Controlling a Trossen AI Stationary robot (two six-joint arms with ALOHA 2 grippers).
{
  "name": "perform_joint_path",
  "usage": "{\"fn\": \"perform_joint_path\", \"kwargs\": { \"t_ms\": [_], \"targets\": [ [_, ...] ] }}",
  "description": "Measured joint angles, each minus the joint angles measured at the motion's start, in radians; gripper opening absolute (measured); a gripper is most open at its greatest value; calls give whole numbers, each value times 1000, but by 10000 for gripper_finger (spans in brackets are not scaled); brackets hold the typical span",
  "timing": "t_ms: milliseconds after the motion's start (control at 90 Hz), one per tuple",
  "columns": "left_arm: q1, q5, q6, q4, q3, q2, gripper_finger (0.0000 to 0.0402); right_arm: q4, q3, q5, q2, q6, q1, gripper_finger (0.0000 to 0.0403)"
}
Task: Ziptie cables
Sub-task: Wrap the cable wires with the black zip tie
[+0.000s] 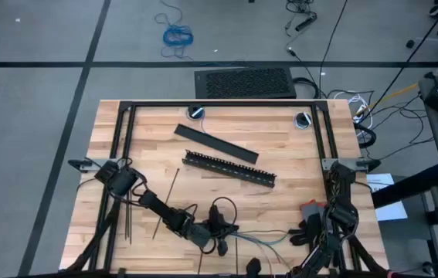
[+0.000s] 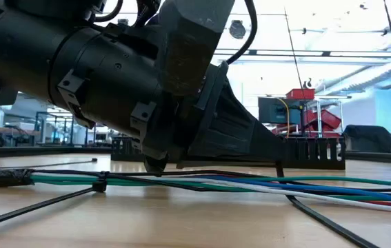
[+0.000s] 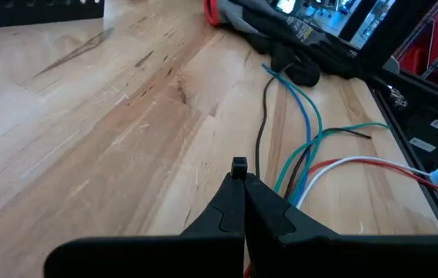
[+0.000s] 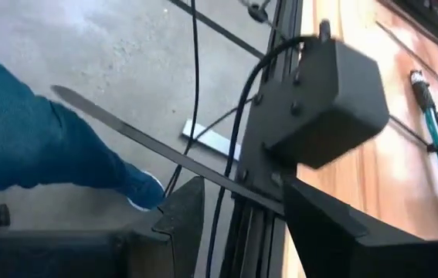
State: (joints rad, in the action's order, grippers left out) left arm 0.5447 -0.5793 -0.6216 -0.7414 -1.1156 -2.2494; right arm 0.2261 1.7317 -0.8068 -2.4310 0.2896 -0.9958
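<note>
The high view looks straight down from far above, the whole table [image 1: 226, 147] mid-frame with floor around. The low view sits at tabletop level, looking across, very near the left arm [image 2: 112, 76] filling its upper left. The left wrist view looks closely along the tabletop; cables [image 3: 303, 147] at its right also cross the low view's bottom. The right wrist view faces off the table edge to the floor.

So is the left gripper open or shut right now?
Shut: in its wrist view the left gripper has both dark fingers pressed together above the cables.
</note>
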Motion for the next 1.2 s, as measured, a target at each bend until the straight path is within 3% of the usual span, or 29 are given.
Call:
{"fn": "perform_joint_path", "kwargs": {
  "t_ms": [578, 789, 1089, 1200],
  "targets": [
    [-2, 2, 10, 0, 1, 0, 0, -137, 0, -38, -65, -21, 22, 157],
    [-2, 4, 21, -1, 1, -1, 0, -140, 11, -91, -72, -14, 8, 110],
    [-2, 14, 38, -1, 1, -1, 0, -144, 21, -97, -72, 28, 6, 11],
    [-2, 44, 98, 0, 2, -3, 0, -156, 25, -116, -71, 51, 0, 3]
  ]
}}
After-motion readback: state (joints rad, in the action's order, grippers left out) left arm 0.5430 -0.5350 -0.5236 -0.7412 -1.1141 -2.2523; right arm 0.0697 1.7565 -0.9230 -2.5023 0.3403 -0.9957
